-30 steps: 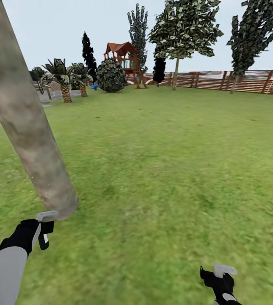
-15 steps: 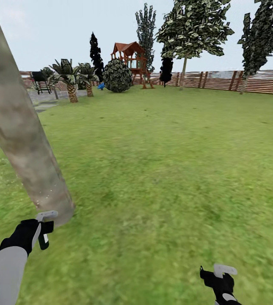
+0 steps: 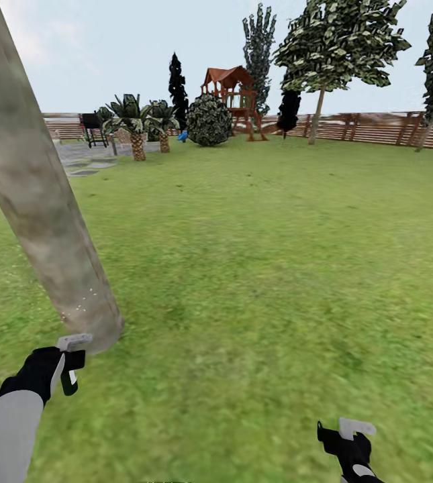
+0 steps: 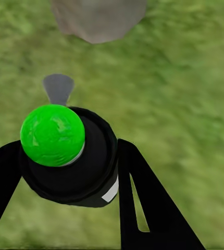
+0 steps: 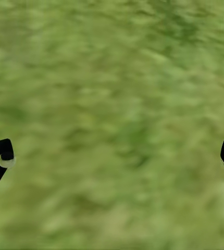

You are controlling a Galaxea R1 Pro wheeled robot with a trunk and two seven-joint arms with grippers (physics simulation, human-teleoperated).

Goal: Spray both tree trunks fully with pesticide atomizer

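Up close in my head view, a thick pale tree trunk (image 3: 41, 201) leans across the near left, its base meeting the lawn (image 3: 263, 255) just beyond my left tool (image 3: 70, 365). That tool sits low at the near left; my right tool (image 3: 348, 436) hangs at the near right, well apart from it. Far off stand a brown slat fence (image 3: 377, 129), a red-roofed play tower (image 3: 233, 97), a round bush (image 3: 209, 121), short palms (image 3: 135, 124) and a leafy tree (image 3: 337, 40).

Looking along my left tool (image 4: 65, 172), its black fingers (image 4: 143, 203) pinch the pesticide atomizer (image 4: 70, 161), a dark body with a bright green cap, and the trunk base (image 4: 99, 18) lies near, ahead of it.

Along my right tool (image 5: 112, 156), the fingertips (image 5: 0, 156) stand spread wide over blurred grass (image 5: 112, 104).
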